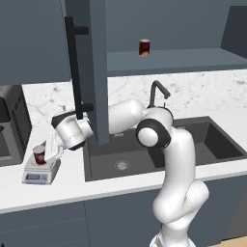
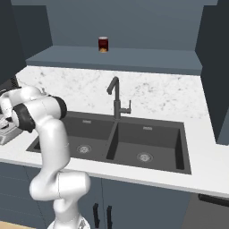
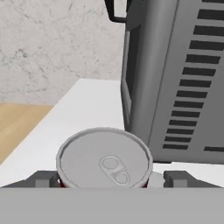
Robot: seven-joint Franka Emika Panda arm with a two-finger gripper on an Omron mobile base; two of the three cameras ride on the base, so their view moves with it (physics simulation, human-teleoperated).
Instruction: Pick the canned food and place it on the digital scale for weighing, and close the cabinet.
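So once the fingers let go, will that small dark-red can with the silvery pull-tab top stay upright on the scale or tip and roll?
The dark-red cylindrical can looks upright on the low pale-grey square scale, so it should probably stay put. Its rigid-looking metal top suggests it won't deform under the gripper. Knocked onto its round side, it would likely roll.

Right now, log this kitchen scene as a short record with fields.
can: small dark-red canned food with silvery top, standing on the scale
scale: low pale-grey digital scale on the white counter, left of the sink
gripper: gripper, a finger on each side of the can; contact unclear
cabinet: dark slate-blue wall cabinet, door open
shelf: second dark-red can
sink: dark double sink with black faucet
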